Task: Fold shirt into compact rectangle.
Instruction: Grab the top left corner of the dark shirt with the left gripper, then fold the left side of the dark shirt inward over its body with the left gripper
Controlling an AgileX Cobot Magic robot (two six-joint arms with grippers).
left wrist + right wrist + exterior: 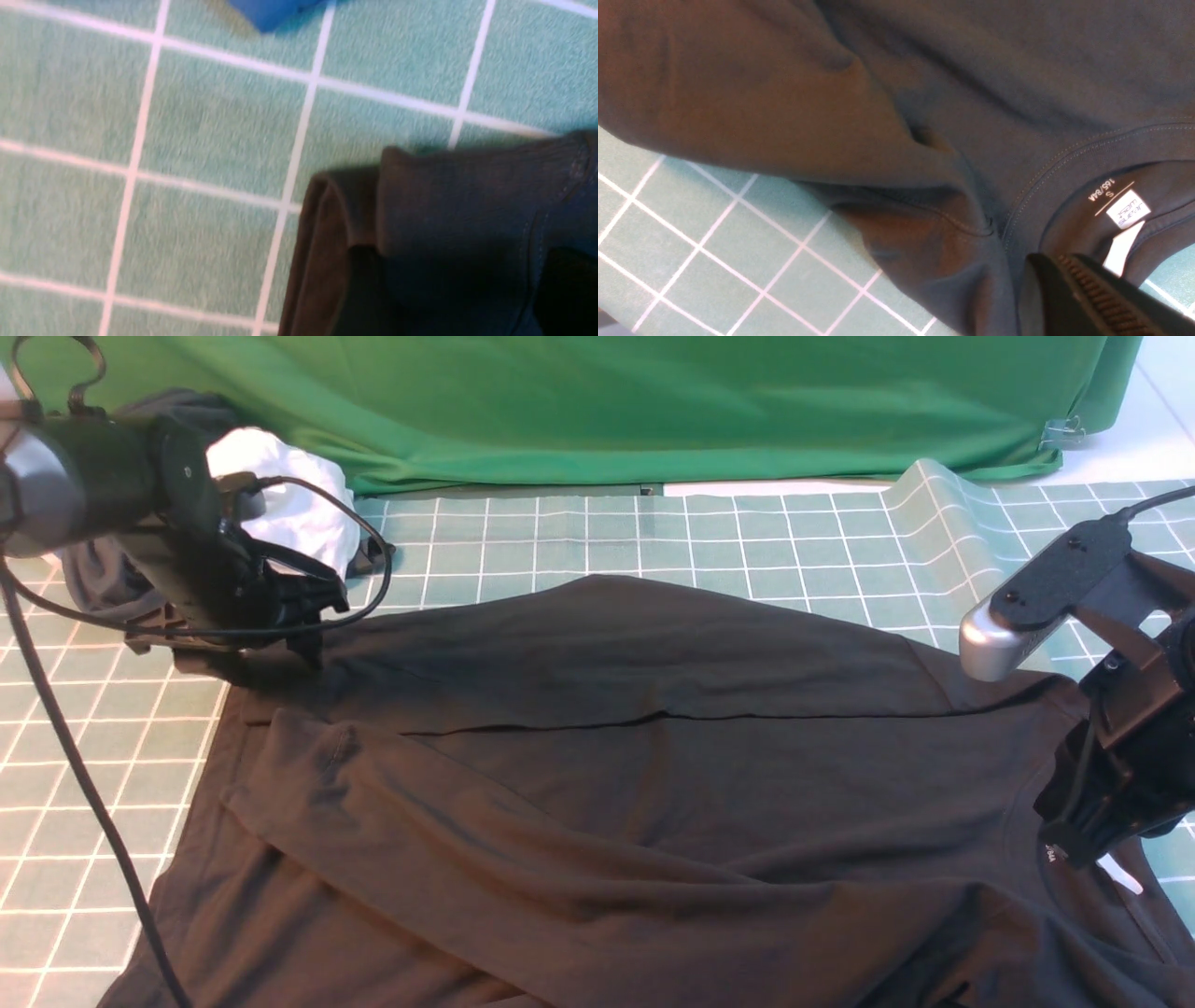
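I see the shirt (653, 756) lying spread over most of the desk (653, 537), which carries a pale green mat ruled with white squares. The black cloth is laid double: a straight edge runs across its middle, and a long sleeve slants over the near part from my left. The neck opening is at my right, close to the desk's near edge.

My left gripper (303, 625) hangs low over the shirt's far left corner. The left wrist view shows that hem corner (355, 219) folded over in layers with the dark gripper fingers at it, and a small blue shape (271, 11) at the frame's edge that I cannot identify. The left jaws are open; I cannot tell whether they are moving.

My right gripper (1083, 845) sits right at the collar (1064, 172). Its jaws are clenched; the right wrist view shows the ridged fingers (1092, 298) pressed together just beside the white neck tag (1127, 212). I cannot tell whether any cloth is pinched between them.

At the far left of the desk, behind the left arm, a white garment (289, 504) is bundled with a dark grey garment (103, 579), just off the shirt's corner. A big green cloth (607, 401) hangs across the back.
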